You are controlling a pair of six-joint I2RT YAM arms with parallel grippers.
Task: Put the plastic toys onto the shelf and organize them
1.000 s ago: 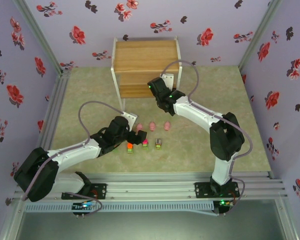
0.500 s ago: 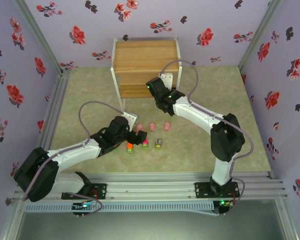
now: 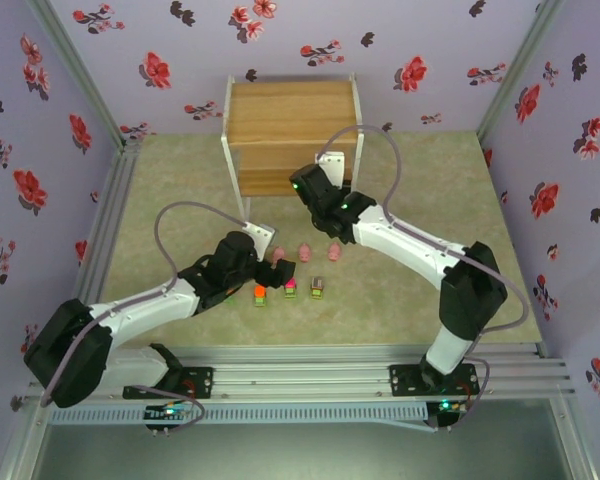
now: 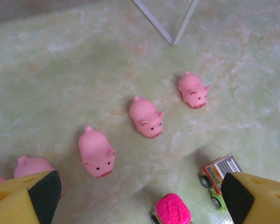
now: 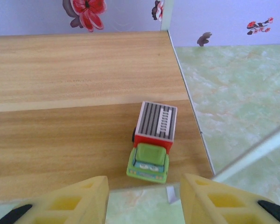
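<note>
While the left gripper [image 4: 140, 198] and the right gripper [image 5: 142, 200] both hold their jaws spread and empty, pink pigs [image 4: 147, 117] lie under the left one near the middle of the table [image 4: 60, 70], and a truck [image 5: 151, 142] sits by the front right corner of the shelf [image 5: 60, 140]. The pigs look light, smooth and slippery, so pinch one across its fat middle.

Pale green marbled table mat [image 3: 410, 200]: centre of the top view, reaching to the walls on three sides. The same mat lies at the right of the right wrist view [image 5: 242, 84].

Lilac wallpaper walls with red and dark flowers [image 3: 430, 40]: top edge and both sides.

Slanted silver metal corner posts: upper left [image 3: 80, 75] and upper right [image 3: 515, 68].

Ribbed aluminium rails [image 3: 310, 365]: across the bottom.
</note>
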